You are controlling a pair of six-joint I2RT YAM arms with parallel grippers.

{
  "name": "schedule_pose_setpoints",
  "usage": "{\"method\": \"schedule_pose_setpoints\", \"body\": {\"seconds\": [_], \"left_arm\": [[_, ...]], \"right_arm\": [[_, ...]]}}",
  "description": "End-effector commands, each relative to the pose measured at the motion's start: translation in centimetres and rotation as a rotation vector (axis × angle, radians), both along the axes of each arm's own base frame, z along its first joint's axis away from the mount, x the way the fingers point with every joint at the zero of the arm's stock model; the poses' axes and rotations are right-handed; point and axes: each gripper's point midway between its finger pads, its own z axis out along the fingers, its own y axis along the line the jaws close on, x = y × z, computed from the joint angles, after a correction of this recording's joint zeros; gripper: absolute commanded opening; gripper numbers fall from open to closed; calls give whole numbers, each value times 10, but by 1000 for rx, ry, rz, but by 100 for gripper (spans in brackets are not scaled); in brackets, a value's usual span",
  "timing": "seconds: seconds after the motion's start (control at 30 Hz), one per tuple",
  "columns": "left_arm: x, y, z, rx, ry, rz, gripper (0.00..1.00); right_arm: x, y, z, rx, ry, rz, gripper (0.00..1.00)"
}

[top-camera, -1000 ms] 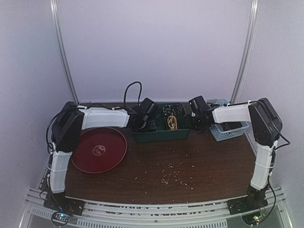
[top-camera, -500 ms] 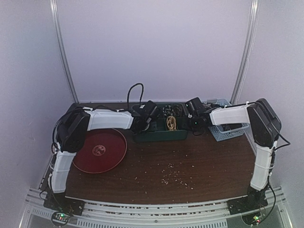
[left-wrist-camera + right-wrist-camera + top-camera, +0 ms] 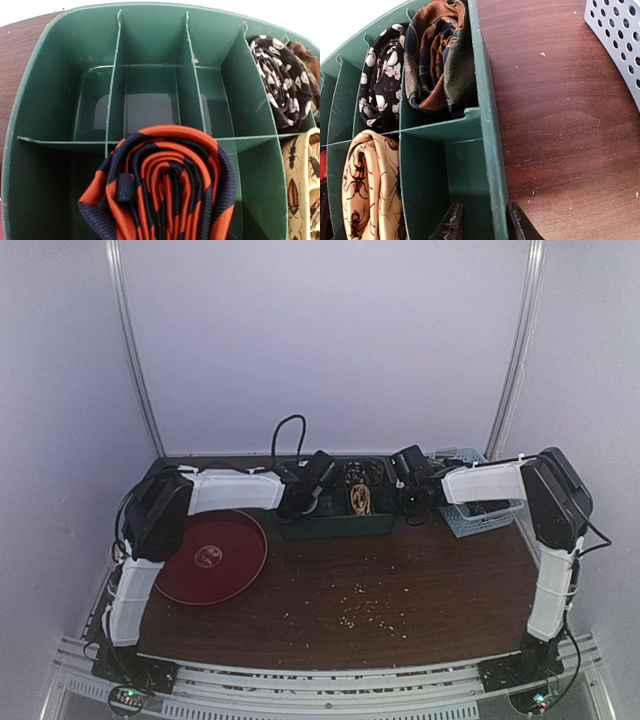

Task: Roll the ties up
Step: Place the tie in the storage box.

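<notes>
A rolled orange-red and dark blue striped tie (image 3: 165, 185) fills the bottom of the left wrist view, hanging over the near left cells of the green divided box (image 3: 150, 40). My left gripper (image 3: 300, 502) hovers at the box's left end, and its fingers are hidden behind the coil. Three coiled ties sit in the box: a black one with white flowers (image 3: 382, 75), a brown and navy patterned one (image 3: 437, 55) and a tan beetle-print one (image 3: 367, 185). My right gripper (image 3: 485, 210) straddles the box's right wall, outer finger against it, inner finger slightly apart.
A round red tray (image 3: 210, 555) lies on the left of the brown table. A pale blue perforated basket (image 3: 480, 515) stands just right of the green box. Crumbs (image 3: 365, 605) dot the table's middle. A black cable (image 3: 285, 435) loops above the left wrist.
The left arm has reached a little further right and back over the box with the striped coil. The right gripper has edged slightly left along the box's right end.
</notes>
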Motion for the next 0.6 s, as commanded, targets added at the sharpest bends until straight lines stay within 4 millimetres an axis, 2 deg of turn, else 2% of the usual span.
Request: {"method": "schedule_pose_setpoints", "body": {"seconds": [0.0,0.13,0.57], "left_arm": [[-11,7,-21,67,82,-29,45],[-7,3,-11,65,63,-39,52],[0,0,5,53,33,-49,62]], "right_arm": [[-13,-2,1,-19,20,13,29],[-14,-2,1,-21,17,13,29],[-13,-2,1,-26,11,18,28]]}}
